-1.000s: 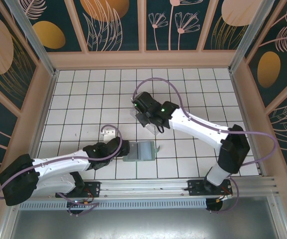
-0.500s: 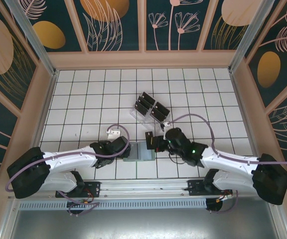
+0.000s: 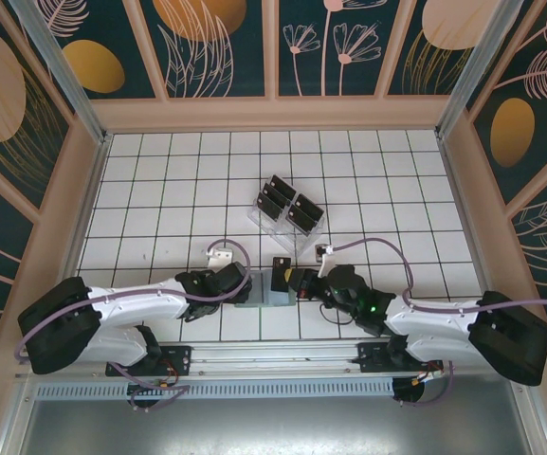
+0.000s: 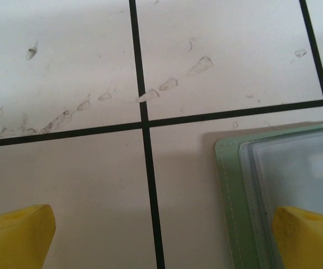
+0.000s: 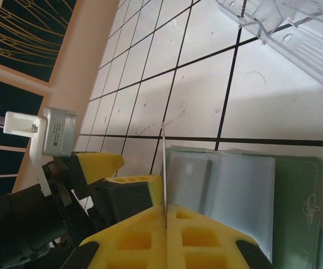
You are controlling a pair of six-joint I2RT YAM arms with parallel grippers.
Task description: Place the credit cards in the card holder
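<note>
Nearest, the right jaws clench one thin black credit card (image 3: 279, 267), a mere edge-on sliver from the wrist, nearly flat over the card holder (image 5: 298, 196): a flat, stitched sage-green pouch with a glossy clear pocket on the tiled table (image 3: 159, 190). The left jaws gape across its left edge, yellow fingertips (image 4: 18, 235) cropped. Farther back, a clear plastic rack (image 3: 271, 226) holds more black cards (image 3: 303, 210), markings unreadable.

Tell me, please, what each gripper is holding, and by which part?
The right gripper pinches a credit card by one edge between shut jaws; the left gripper, open, holds nothing.
</note>
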